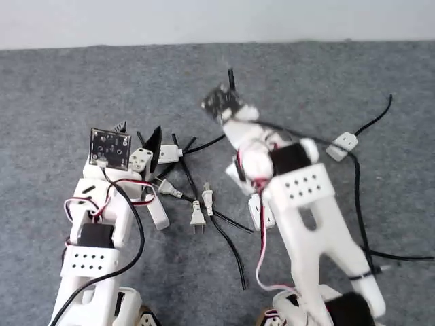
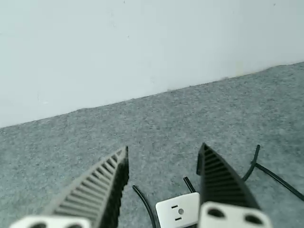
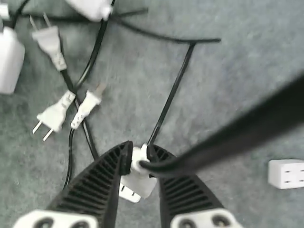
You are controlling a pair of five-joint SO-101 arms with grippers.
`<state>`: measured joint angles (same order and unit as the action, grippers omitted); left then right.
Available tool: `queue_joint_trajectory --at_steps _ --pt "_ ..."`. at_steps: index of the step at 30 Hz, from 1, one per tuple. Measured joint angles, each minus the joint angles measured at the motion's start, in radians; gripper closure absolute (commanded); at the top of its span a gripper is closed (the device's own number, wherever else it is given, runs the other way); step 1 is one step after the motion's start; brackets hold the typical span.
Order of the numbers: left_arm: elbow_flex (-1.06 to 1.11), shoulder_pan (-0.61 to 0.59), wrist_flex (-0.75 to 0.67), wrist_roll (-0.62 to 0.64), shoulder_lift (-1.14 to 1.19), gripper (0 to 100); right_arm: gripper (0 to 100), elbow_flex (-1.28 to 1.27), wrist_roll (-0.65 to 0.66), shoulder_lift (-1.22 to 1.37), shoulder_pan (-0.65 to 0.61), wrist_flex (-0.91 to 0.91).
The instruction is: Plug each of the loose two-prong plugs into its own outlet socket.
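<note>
My right gripper (image 3: 138, 151) is shut on a white two-prong plug (image 3: 138, 161) with a black cord, held well above the carpet, with a white outlet socket (image 3: 134, 190) beyond it. Three loose white plugs lie on the grey carpet: one (image 3: 47, 42), a second (image 3: 53, 116) and a third (image 3: 87, 105); in the high view two of them (image 1: 197, 216) (image 1: 208, 198) lie between the arms. My left gripper (image 2: 164, 156) is open, with a white outlet socket (image 2: 179, 211) low between its fingers. The high view shows this gripper (image 1: 137, 138) above the outlet (image 1: 141, 159).
Black cords (image 1: 231, 248) cross the carpet between the arms. Other white outlets lie at the right (image 1: 342, 144), by the right arm (image 1: 262, 212) and beside the left gripper (image 1: 168, 153). A pale wall (image 2: 142, 42) borders the carpet at the back.
</note>
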<state>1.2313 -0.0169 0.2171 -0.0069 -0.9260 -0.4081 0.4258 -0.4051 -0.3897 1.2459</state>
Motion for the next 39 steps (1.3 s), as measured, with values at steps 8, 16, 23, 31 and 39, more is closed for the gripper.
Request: queue_joint_trajectory --at_steps 8,16,23,31,39 --pt "0.025 -0.002 -0.044 -0.002 0.0 77 99.1 -0.442 0.0 -0.342 0.002 -0.155" --pt "0.029 0.025 -0.044 -0.002 0.0 77 99.1 -0.761 0.081 -0.652 0.009 -0.258" --pt "0.046 0.04 -0.044 -0.002 0.0 77 99.1 -0.953 0.086 -0.881 0.008 -0.353" --pt "0.046 0.035 -0.044 -0.002 0.0 77 99.1 -1.071 0.091 -1.046 0.008 -0.391" --pt "0.046 0.035 -0.044 -0.002 0.0 77 99.1 -1.073 0.091 -1.062 0.008 -0.391"
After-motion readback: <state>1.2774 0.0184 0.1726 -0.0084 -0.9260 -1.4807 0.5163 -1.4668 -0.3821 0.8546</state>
